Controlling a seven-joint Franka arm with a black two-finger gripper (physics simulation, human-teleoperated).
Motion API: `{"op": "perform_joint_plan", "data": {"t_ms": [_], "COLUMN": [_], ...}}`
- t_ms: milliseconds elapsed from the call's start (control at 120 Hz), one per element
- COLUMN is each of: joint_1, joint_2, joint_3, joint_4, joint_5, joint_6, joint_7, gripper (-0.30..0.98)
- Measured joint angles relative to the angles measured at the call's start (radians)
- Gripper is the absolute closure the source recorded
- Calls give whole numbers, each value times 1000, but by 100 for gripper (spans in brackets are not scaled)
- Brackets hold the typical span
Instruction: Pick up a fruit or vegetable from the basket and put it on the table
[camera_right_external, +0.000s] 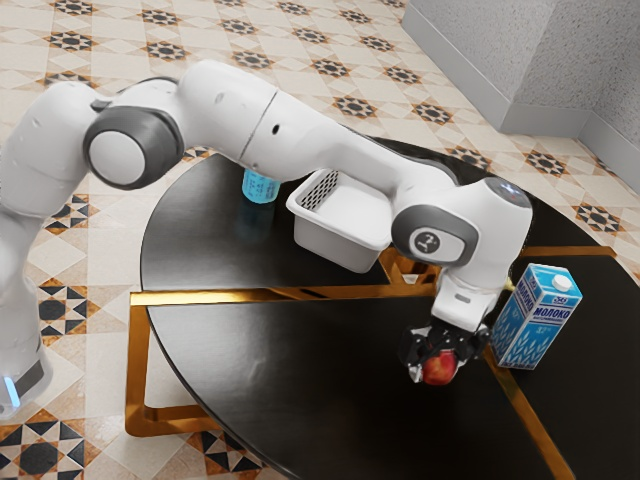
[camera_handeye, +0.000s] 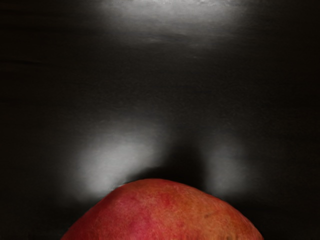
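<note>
Low over the near half of the black table (camera_right_external: 260, 370), my gripper (camera_right_external: 436, 366) points down and is shut on a red fruit (camera_right_external: 440, 369), one finger on each side of it. In the wrist view the rounded top of the red and orange fruit (camera_handeye: 162, 212) lies at the lower edge, against the dark tabletop (camera_handeye: 160, 85). Whether the fruit touches the table cannot be told. The white basket (camera_right_external: 334, 246) stands upright behind the forearm, away from the gripper; its contents are partly hidden.
A blue and white milk carton (camera_right_external: 537, 318) stands close to the hand, towards the exterior view's right. Beyond the basket, towards the exterior view's left, is a light-blue container (camera_right_external: 260, 187). Gold strips (camera_right_external: 230, 297) cross the tabletop.
</note>
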Motion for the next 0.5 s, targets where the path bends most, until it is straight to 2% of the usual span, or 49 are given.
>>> {"op": "perform_joint_plan", "data": {"t_ms": [67, 150, 275, 342, 383, 442, 500], "joint_1": [4, -8, -44, -37, -35, 2, 158], "joint_2": [9, 7, -17, -65, -118, -256, -387], "joint_3": [24, 29, 21, 28, 30, 45, 87], "joint_4": [-7, 10, 147, 256, 287, 244, 86], "joint_5": [-52, -44, 85, 138, 202, 290, 285], "joint_6": [20, 39, 54, 46, 7, -80, -163], "joint_7": [-3, -5, -8, -15, -44, -124, -209], "gripper": [13, 7, 3, 2, 1, 1, 1]}}
